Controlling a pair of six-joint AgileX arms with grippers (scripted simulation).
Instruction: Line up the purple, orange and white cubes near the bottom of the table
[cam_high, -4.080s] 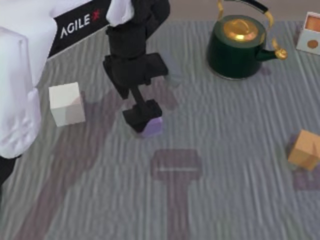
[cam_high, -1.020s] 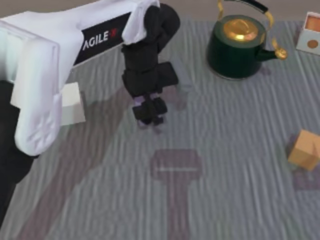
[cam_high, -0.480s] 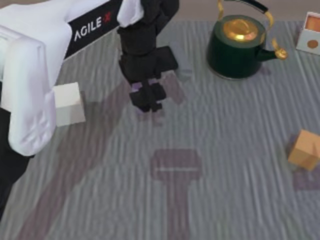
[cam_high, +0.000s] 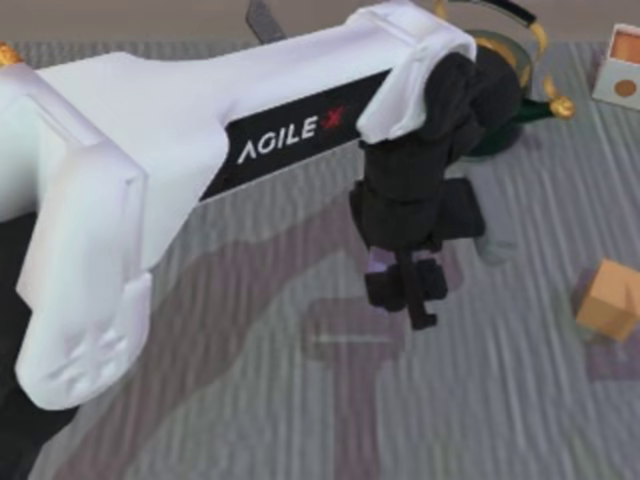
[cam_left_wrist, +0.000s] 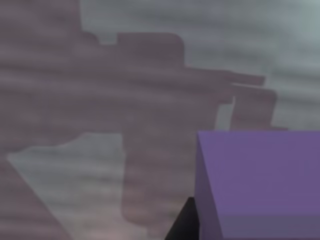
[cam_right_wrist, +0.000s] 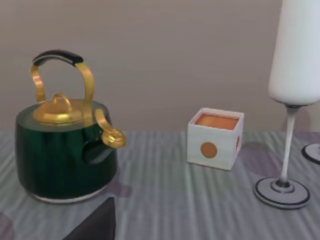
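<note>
My left gripper (cam_high: 408, 298) hangs over the middle of the table (cam_high: 500, 400), shut on the purple cube (cam_high: 378, 262), of which only a sliver shows beside the fingers. In the left wrist view the purple cube (cam_left_wrist: 260, 180) fills the corner, held above the table, with one dark finger (cam_left_wrist: 184, 225) against its side. The orange cube (cam_high: 608, 298) lies tilted at the right edge. The white cube is hidden under my left arm. My right gripper (cam_right_wrist: 142, 236) is out of the top view.
A dark green kettle (cam_high: 505, 105) with gold handle stands at the back, partly behind my left arm, and shows whole as the kettle (cam_right_wrist: 62, 150) in the right wrist view. A white box with an orange face (cam_high: 622, 65) sits back right. A wine glass (cam_right_wrist: 290, 125) stands near it.
My left arm has swung right and toward the table's bottom, carrying the purple cube with it. Its white forearm now covers the white cube. The orange cube has not moved.
</note>
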